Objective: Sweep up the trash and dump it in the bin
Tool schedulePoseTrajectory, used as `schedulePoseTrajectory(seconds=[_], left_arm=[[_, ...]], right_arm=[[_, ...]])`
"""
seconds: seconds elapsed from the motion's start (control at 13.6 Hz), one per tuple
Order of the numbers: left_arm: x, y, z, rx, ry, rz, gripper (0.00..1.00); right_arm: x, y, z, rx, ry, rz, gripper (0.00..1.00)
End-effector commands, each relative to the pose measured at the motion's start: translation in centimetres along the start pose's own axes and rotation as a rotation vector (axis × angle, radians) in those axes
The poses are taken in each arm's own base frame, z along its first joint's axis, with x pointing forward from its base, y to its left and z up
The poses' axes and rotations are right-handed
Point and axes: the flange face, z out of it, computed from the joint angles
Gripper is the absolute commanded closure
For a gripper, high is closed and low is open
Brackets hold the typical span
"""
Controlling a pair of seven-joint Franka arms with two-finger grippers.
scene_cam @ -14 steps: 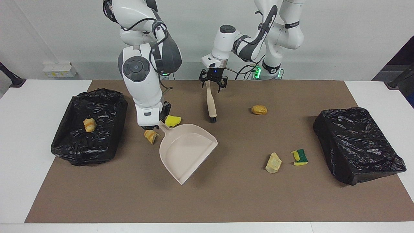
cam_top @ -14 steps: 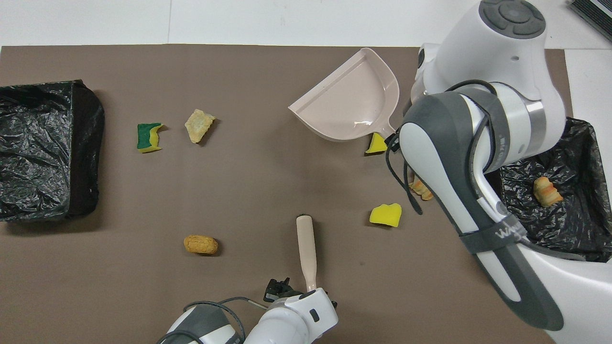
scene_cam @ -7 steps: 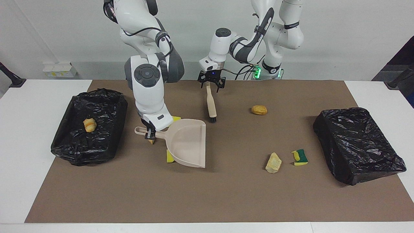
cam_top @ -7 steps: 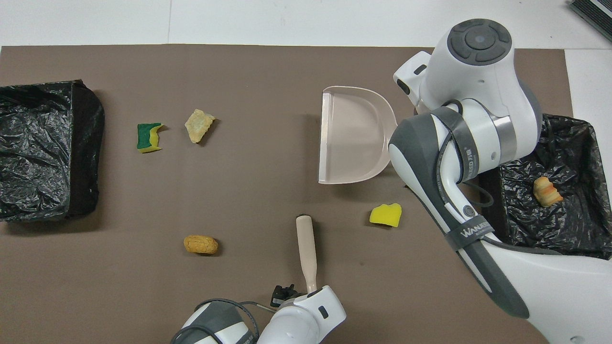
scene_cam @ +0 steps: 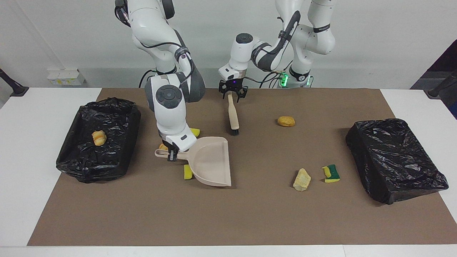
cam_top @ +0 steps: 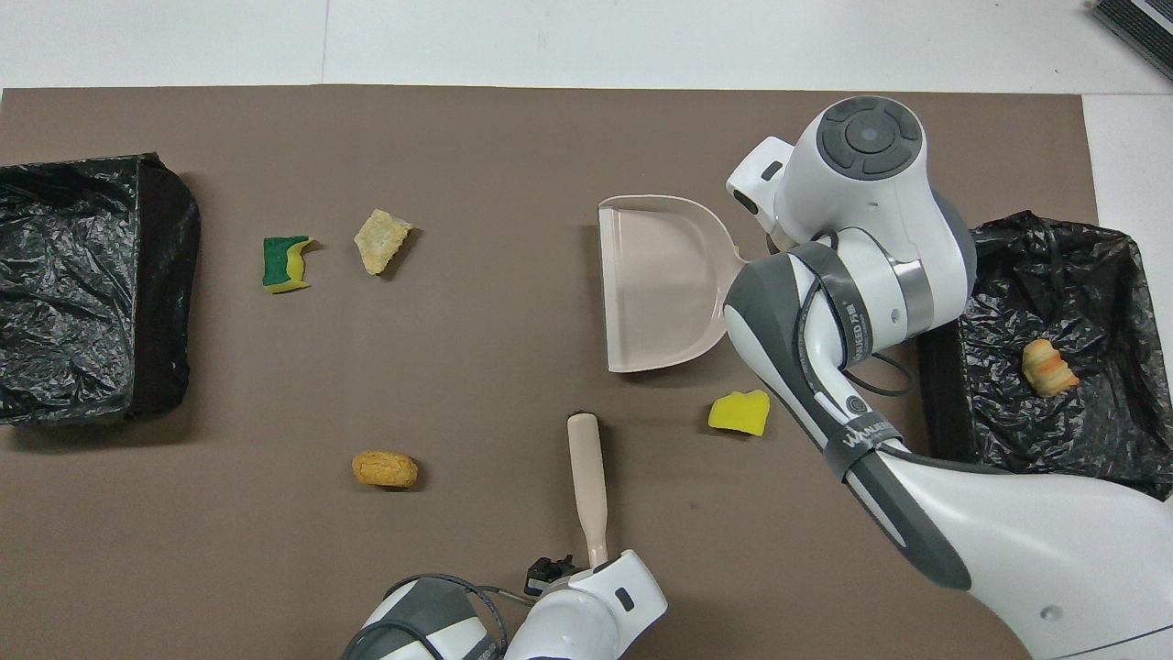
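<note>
The bin (scene_cam: 89, 142) by the dustpan (scene_cam: 210, 160) holds one bread scrap (scene_cam: 99, 137) (the other bin (scene_cam: 392, 157) shows none). The right claw (scene_cam: 172, 156) grasps the dustpan's handle; the left claw (scene_cam: 232, 93) straddles the brush (scene_cam: 233, 114), grip unclear.

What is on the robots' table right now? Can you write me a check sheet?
Surface: brown mat over a white table.
Job's things: bread piece in the bag-lined bin; second bin at the left arm's end; loose scraps: brown lump, pale chunk, green-yellow sponge, yellow sponge.
Clutter: nothing seen.
Grippers: right gripper shut on the dustpan handle; left gripper at the brush handle.
Cables: black cables on both arms.
Surroundings: white wall, wall box.
</note>
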Motion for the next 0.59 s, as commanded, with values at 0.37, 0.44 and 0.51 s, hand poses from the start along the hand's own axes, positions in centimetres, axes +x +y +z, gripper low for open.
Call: schedulePoseTrajectory(seconds=[0.37, 0.44, 0.51], left_arm=[[0.2, 0.5, -0.7, 0.004, -0.002, -0.013, 0.26], [0.2, 0.5, -0.7, 0.004, -0.002, -0.013, 0.26], [0.3, 0.4, -0.9, 0.004, 0.000, -0.015, 0.27]], right_arm=[[3.5, -1.6, -0.1, 0.009, -0.007, 0.088, 1.00], [3.6, -1.6, -0.1, 0.011, -0.008, 0.106, 1.00], [3.7, -1.7, -0.2, 0.012, -0.008, 0.119, 1.00]])
